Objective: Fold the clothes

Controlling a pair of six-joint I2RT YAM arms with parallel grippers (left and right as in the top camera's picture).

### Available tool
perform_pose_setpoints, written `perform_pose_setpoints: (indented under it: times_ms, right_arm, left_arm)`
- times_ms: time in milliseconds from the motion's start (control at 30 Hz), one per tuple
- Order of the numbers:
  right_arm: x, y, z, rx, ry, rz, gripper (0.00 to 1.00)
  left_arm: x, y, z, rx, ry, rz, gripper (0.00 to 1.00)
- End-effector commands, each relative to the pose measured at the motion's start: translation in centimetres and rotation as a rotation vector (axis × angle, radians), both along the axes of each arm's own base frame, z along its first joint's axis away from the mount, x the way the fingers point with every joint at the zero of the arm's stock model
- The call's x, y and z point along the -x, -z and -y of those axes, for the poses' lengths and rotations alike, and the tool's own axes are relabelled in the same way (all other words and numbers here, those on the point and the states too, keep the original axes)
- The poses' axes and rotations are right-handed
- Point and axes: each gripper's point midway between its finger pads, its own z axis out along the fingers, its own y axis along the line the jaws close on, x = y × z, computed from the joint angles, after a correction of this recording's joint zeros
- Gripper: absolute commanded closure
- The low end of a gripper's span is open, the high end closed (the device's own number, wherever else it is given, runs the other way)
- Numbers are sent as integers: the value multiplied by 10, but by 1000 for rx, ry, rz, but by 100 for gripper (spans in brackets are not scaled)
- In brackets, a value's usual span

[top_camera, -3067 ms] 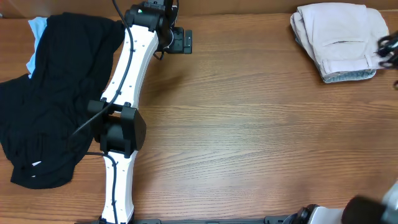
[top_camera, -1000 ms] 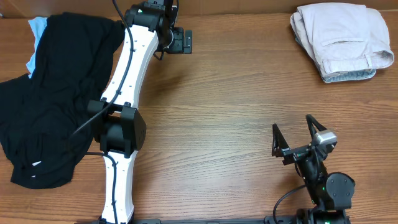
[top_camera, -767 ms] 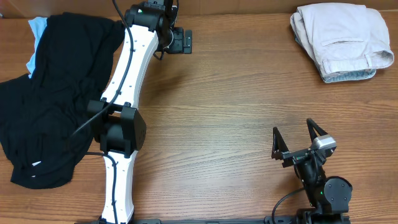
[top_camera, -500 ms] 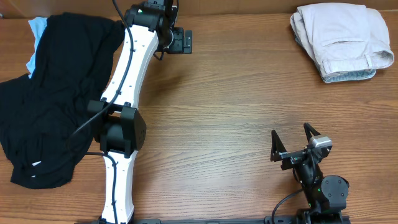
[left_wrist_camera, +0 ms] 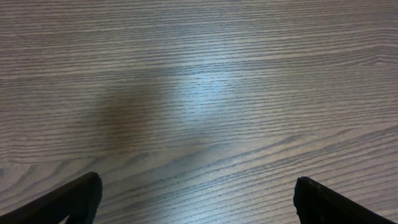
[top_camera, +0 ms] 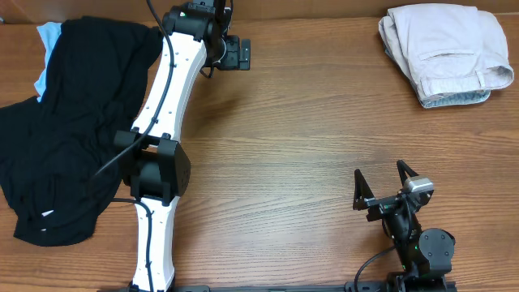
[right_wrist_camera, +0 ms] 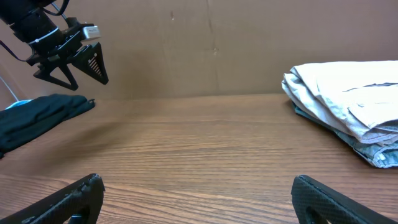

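Observation:
The beige shorts (top_camera: 446, 49) lie folded at the far right corner of the table, on top of a folded denim piece (top_camera: 459, 98). They also show in the right wrist view (right_wrist_camera: 348, 93), far ahead and to the right. My right gripper (top_camera: 379, 173) is open and empty, low over the table's front right, far from the shorts; its fingertips (right_wrist_camera: 74, 196) frame bare wood. My left gripper (top_camera: 246, 53) is open and empty at the far middle-left, with only wood under it in the left wrist view (left_wrist_camera: 199, 202).
A large black garment (top_camera: 65, 130) lies crumpled over the left side, with a light-blue cloth (top_camera: 47, 47) peeking out at the far left. The left arm (top_camera: 166, 105) stretches from the front edge to the back. A brown wall (right_wrist_camera: 217, 43) stands behind the table.
The right gripper left the folded shorts at the far right and came down to the front right of the table, where it has settled. The left arm and the clothes have not moved.

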Motion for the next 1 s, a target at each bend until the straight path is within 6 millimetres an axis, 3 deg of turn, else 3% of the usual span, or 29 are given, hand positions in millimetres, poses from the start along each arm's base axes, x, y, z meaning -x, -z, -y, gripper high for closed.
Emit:
perform_pose_setpoints:
  times_ms: [0, 367, 467, 800, 967]
  right_arm:
    - [0, 2, -1, -4, -3, 4, 0]
    - [0, 2, -1, -4, -3, 4, 0]
    - [0, 2, -1, -4, -3, 4, 0]
    - [0, 2, -1, -4, -3, 4, 0]
    - [0, 2, -1, -4, -3, 4, 0]
  left_arm:
    - [0, 8, 2, -13, 17, -11, 0]
    - [0, 8, 1, -13, 15, -11, 0]
    - [-1, -5, 3, -5, 19, 19, 0]
    - [16, -103, 2, 40, 24, 199, 0]
    - [45, -157, -15, -9, 27, 275, 0]
